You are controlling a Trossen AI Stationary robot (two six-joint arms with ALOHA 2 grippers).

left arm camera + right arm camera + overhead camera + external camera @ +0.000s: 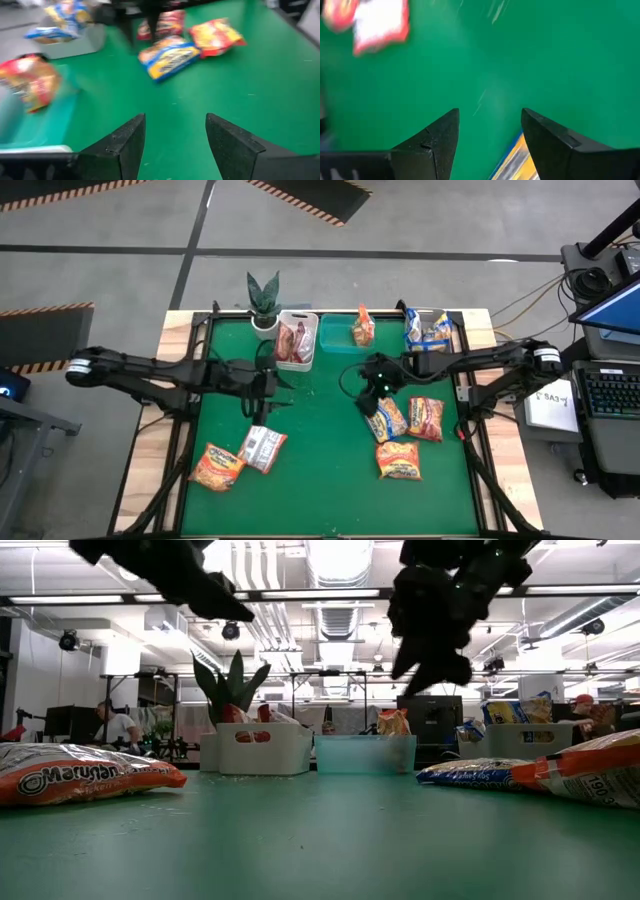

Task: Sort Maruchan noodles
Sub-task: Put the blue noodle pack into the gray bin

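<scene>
Five Maruchan packets lie flat on the green mat. An orange one (217,467) and a white-and-red one (262,448) are near the left. A blue-and-yellow one (388,418), a red one (426,418) and an orange one (399,460) are on the right. My left gripper (272,392) hovers open above the mat's middle left, its fingers (175,120) bare. My right gripper (372,395) hovers open just left of the blue-and-yellow packet (520,160), over bare mat (490,112).
Along the far edge stand a white bin (297,340) with red packets, a teal bin (340,345) with an orange packet (363,328), and a grey bin (430,330) with blue packets. A potted plant (263,300) stands left of the white bin. Bare mat lies between the two packet groups.
</scene>
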